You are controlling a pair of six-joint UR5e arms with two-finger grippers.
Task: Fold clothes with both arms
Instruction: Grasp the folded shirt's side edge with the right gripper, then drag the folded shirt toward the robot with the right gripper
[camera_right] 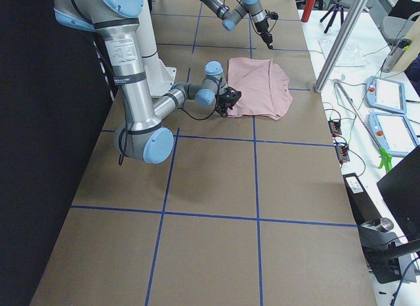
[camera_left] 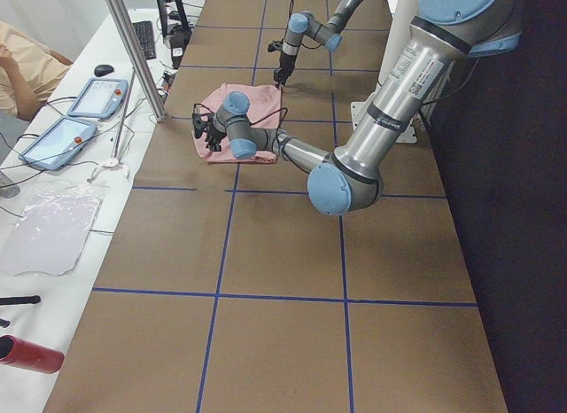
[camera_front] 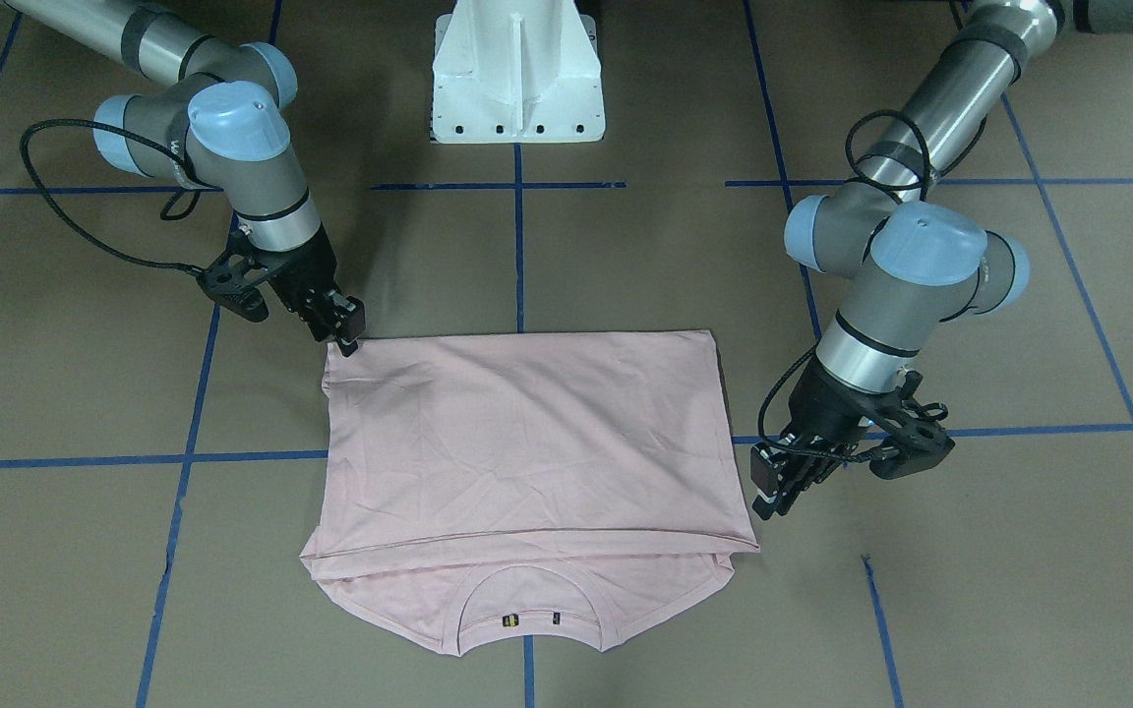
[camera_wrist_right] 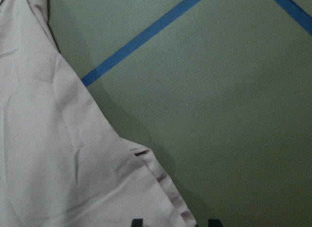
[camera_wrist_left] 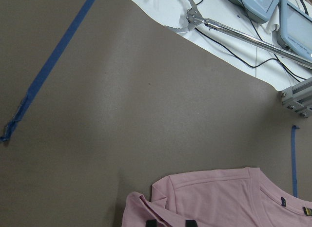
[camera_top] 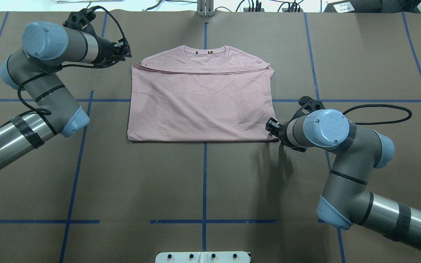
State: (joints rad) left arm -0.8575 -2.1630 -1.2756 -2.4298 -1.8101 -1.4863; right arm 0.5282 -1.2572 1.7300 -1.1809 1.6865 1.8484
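Pink and folded in half, the T-shirt lies flat at the middle of the brown paper-covered table, on the far half as seen from the robot. Its folded edge is on the near side. The upper layer stops just short of the ribbed collar, which shows on the far side, and no print is visible on top. Both side edges run straight, and stacked layers show at the two far corners. Blue tape lines cross the table, and one of them passes under the shirt.

The left gripper hangs low just beside the shirt's far-left corner. In the left wrist view its fingertips stand a narrow gap apart at the bottom edge, with pink cloth showing around and between them. The pads do not touch the cloth, and nothing is seen clamped.

The right gripper is at the near-right corner, at the end of the folded edge. In the right wrist view its fingertips are spread wide, and the corner's layered edge lies between them, unpinched.

The white pedestal base stands at the robot's side of the table, well apart from the shirt. Two tablet-like pendants rest on a white bench beyond the far edge.
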